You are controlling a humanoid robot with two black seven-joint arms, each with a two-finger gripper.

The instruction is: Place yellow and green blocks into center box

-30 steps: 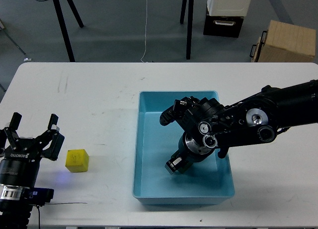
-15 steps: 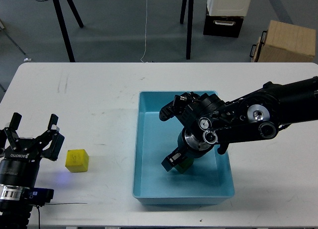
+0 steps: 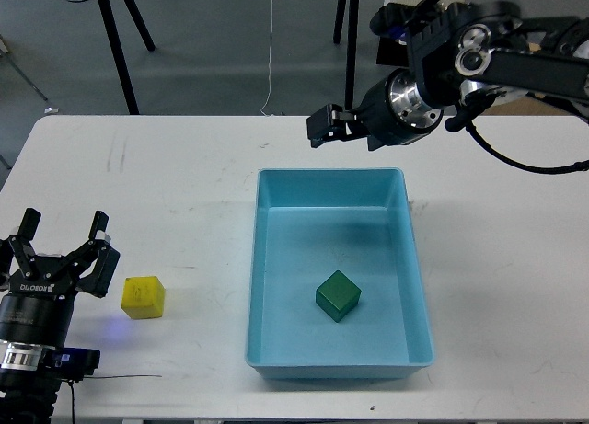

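A green block [image 3: 338,295] lies on the floor of the blue center box [image 3: 262,268], near its middle. A yellow block [image 3: 143,296] sits on the white table at the left, just right of my left gripper [image 3: 63,229], which is open and empty with its fingers pointing away from me. My right gripper [image 3: 340,130] is raised above the table beyond the box's far wall. It is open and holds nothing.
The white table [image 3: 184,176] carries only the box and the yellow block. Beyond its far edge stand black tripod legs [image 3: 118,47], a cardboard box [image 3: 529,79] and a black-and-white case [image 3: 419,24] on the floor.
My right gripper let go of the green block inside the box, then rose and swung back beyond the box's far wall. The left arm and yellow block have not moved.
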